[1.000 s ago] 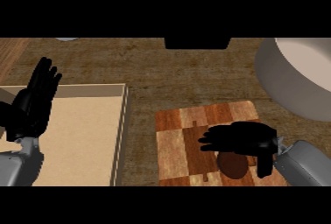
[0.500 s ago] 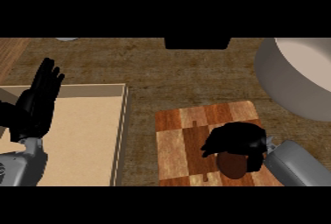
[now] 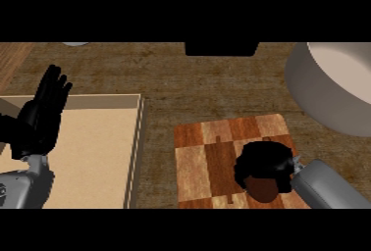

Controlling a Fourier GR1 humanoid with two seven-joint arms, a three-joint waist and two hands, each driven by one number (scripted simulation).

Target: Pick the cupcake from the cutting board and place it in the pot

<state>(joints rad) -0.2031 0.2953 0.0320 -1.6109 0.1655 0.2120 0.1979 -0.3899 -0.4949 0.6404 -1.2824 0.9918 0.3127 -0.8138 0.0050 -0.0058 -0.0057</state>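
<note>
In the head view we see our right hand (image 3: 262, 161) at about 5 o'clock, its fingers curled down round the top of the brown cupcake (image 3: 262, 190), which shows at the lower right part of the wooden cutting board (image 3: 206, 157). The grey pot (image 3: 330, 93) stands at 2 o'clock, well apart from the cupcake. At 9 o'clock our left hand (image 3: 42, 120) rests, fingers straight and pointing up, over a shallow beige tray (image 3: 94, 147).
</note>
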